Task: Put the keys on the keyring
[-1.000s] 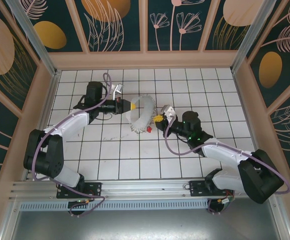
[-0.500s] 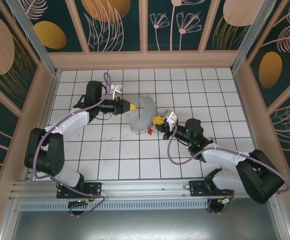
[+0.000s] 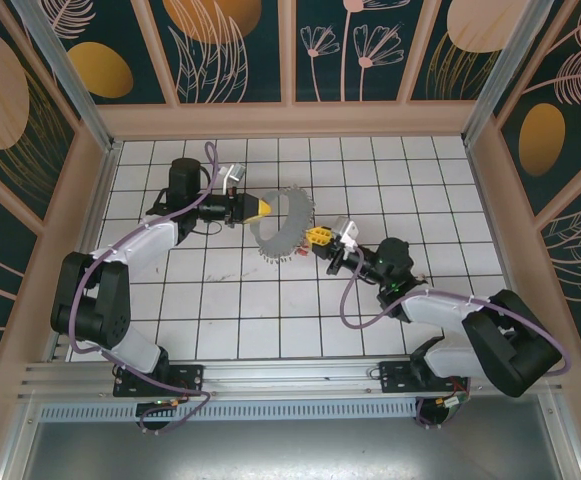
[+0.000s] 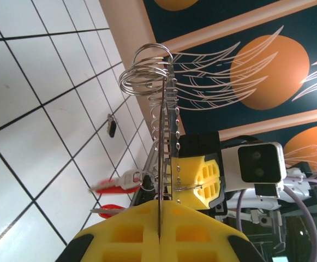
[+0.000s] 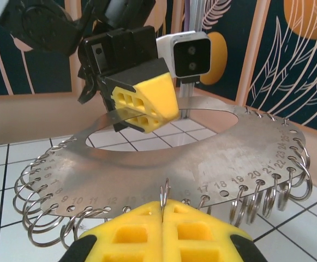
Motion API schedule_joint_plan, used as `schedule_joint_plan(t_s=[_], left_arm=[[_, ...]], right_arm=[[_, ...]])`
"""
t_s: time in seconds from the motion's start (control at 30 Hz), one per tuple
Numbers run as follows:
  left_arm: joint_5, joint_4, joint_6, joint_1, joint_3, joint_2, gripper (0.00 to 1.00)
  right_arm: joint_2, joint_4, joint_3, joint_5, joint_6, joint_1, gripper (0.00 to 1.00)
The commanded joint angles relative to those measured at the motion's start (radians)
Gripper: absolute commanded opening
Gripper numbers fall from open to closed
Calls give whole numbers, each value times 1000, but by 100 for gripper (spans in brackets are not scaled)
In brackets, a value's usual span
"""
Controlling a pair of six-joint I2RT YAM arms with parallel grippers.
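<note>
Two yellow-tipped grippers hold one thing between them. Nearest us, the right gripper (image 5: 163,210) is clamped on a small wire loop (image 5: 164,192) at the near rim of the large flat silvery metal keyring (image 5: 163,164), whose edge is fringed with many such loops and stamped with numbers. Just beside that rim, close to the right gripper, the small red-headed keys (image 4: 113,186) hang from a loop. Farther off, the left gripper (image 3: 261,208) pinches the far rim, closed tight on the plate, above the white tiled floor (image 3: 220,300)
</note>
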Motion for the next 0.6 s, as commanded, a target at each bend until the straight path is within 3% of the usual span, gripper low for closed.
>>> schedule_joint_plan(t_s=[0.0, 0.1, 0.17, 0.23, 0.37, 0.57], left_arm=[[2, 103, -87, -1, -6, 3, 4], [-31, -3, 3, -1, 20, 6, 11], [-65, -85, 71, -2, 36, 12, 31], [-128, -147, 125, -1, 41, 10, 41], [-241, -189, 182, -1, 36, -23, 47], [-533, -350, 311, -1, 37, -66, 55]], right_arm=[[-26, 223, 6, -74, 60, -12, 0], [-12, 262, 20, -69, 84, -12, 0], [-3, 237, 41, -63, 83, -12, 0], [2, 166, 67, -58, 66, -11, 0], [0, -7, 111, -36, 32, -13, 0], [-3, -244, 181, -56, 60, -39, 0]])
